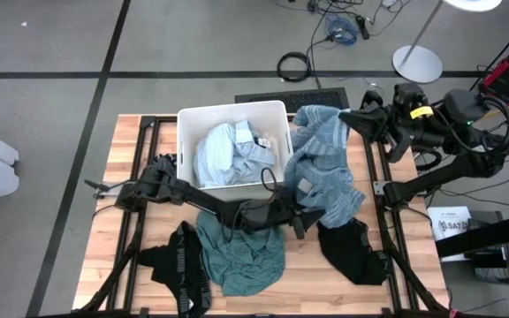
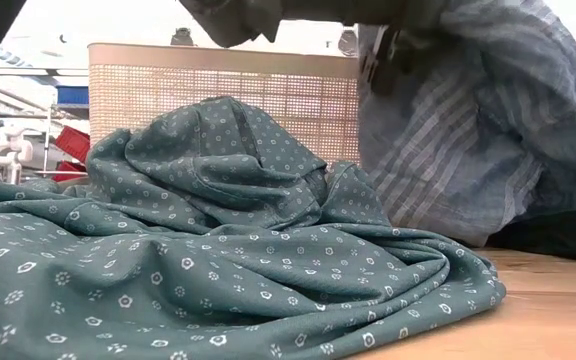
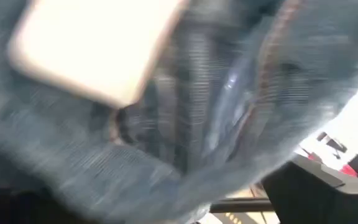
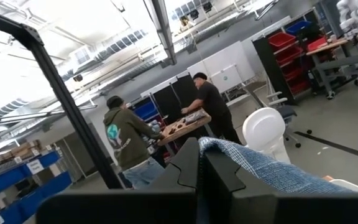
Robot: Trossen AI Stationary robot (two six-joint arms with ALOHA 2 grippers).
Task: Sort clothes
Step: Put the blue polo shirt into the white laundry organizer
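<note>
A blue striped garment (image 1: 325,159) (image 2: 468,130) hangs from my right gripper (image 1: 359,119), which is raised at the table's far right and shut on it. The garment's lower part lies on the table beside the white bin (image 1: 188,119) (image 2: 168,90). My left gripper (image 1: 300,219) reaches across the table's middle to this garment's lower edge. The left wrist view is filled by the striped cloth and its pale label (image 3: 92,50). A teal patterned garment (image 1: 246,252) (image 2: 218,230) lies crumpled near the front edge. Light blue and white-grey clothes (image 1: 228,150) lie in the bin. My right gripper pinches a part of the blue striped garment's upper edge (image 4: 241,155) between its two fingers, roughly level, from the table's right side. The garment drapes down slack from the hold, and its lower part (image 1: 330,199) rests on the table.
A black garment with white lettering (image 1: 184,269) lies at the front left, and another black garment (image 1: 352,252) (image 2: 558,235) at the front right, partly under the striped one. Black frame rails (image 1: 383,203) run along the table's sides. People stand at a bench (image 4: 191,121) in the room beyond.
</note>
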